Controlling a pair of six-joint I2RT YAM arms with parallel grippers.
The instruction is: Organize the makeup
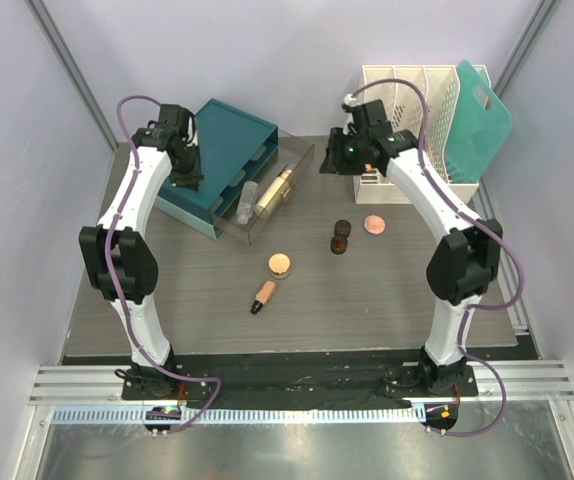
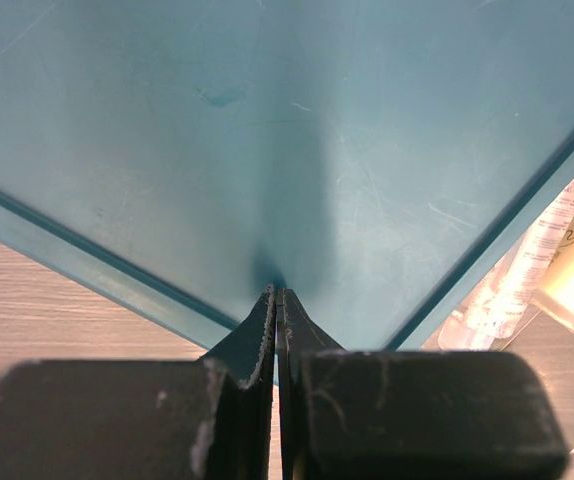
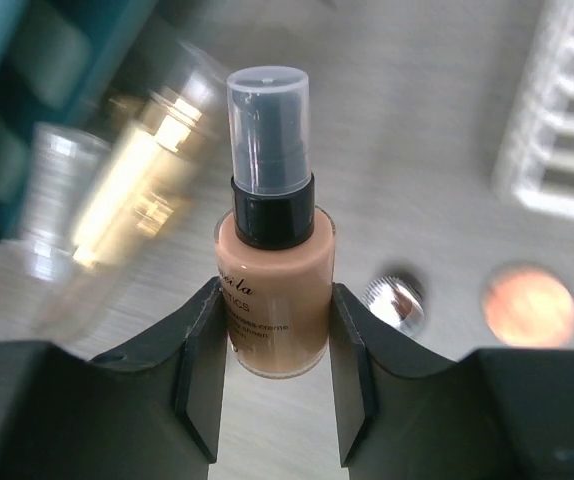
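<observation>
Right fingers (image 3: 202, 360) are holding the tan bottle (image 3: 274, 280).
Probably slippery glass, so squeezing its middle is looking safest. Left fingers (image 2: 257, 330) are sitting shut.

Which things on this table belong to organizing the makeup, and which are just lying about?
Makeup: foundation bottle, small tan bottle, two dark jars, peach compact, pink compact, clear bottle, cream tube.
To put it in: teal drawer box, clear drawer.
Just there: white slotted rack, teal board.
</observation>
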